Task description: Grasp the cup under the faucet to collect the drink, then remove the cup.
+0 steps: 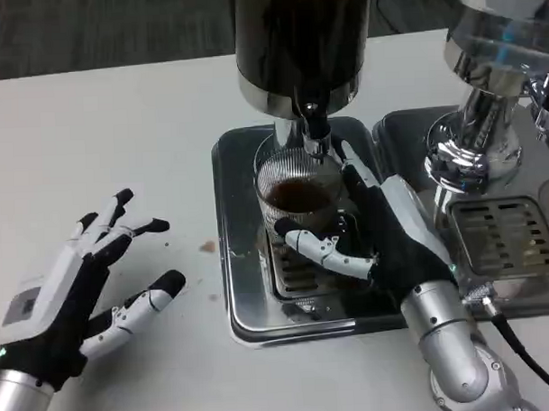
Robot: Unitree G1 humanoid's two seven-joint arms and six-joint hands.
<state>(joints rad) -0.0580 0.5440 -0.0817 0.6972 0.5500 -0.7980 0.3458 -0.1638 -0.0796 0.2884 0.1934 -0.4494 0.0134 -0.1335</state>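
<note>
The ribbed glass cup [297, 197] stands upright on the grated steel drip tray [244, 288] near the far edge of the tabletop [118, 121], directly under the faucet [314, 132] of the dark drink dispenser [300, 42], and it holds brown liquid. The right hand [384, 229] is open around the cup, its thumb across the near side of the glass and its fingers reaching along the right side. Just beside this tray, toward the right edge, a second steel tray [510, 242] carries a shiny chrome dispenser base [475, 144]. The left hand [79, 284] hovers or rests over the bare tabletop toward the near left corner, released, fingers spread, holding nothing. A small brown spot [207, 247] marks the tabletop left of the drip tray.
</note>
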